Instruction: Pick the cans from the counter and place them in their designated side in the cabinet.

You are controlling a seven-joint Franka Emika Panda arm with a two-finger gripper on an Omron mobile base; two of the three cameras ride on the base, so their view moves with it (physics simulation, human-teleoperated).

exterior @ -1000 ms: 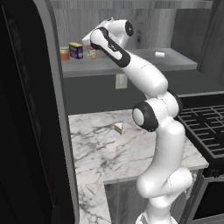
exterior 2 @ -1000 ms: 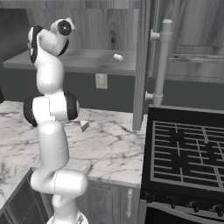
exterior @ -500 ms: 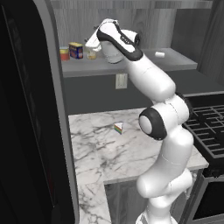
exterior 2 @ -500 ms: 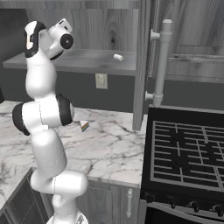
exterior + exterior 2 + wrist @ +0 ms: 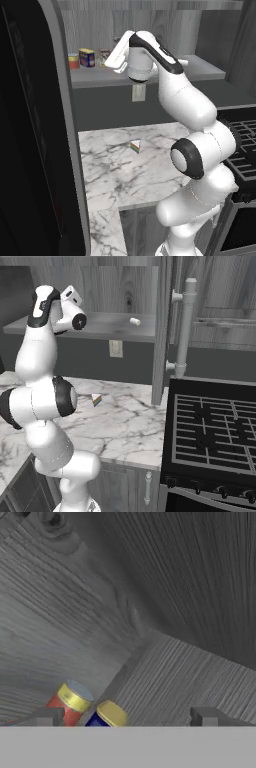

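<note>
Hovering at shelf height inside the cabinet [image 5: 210, 70], the gripper [image 5: 111, 61] has its jaws spread wide w/ nothing between them. In the hand view both fingertips [image 5: 47, 716] poke up at the bottom edge, well apart, gap bare.

Key relation: the dark blue can [image 5: 87, 57] w/ yellow top stands upright on the shelf board, just left of the gripper in the left base view, second from the left end of the shelf. Beside it, further left, sits the short red-and-yellow can [image 5: 73, 61]. A third can [image 5: 104, 53], prob. the round labelled one, shows just behind the hand; partly hidden, can't confirm the label. In the hand view the blue can's yellow top [image 5: 111, 713] sits low, between the tips, nearer the left one, red can [image 5: 70, 701] to its left.

Counter [image 5: 165, 135] carries no cans, just the rainbow-striped wedge [image 5: 135, 146]. So, judging by layout, both cans look already shelved; next move prob. calls for backing the hand straight out, w/o clipping the blue can on its left.
</note>
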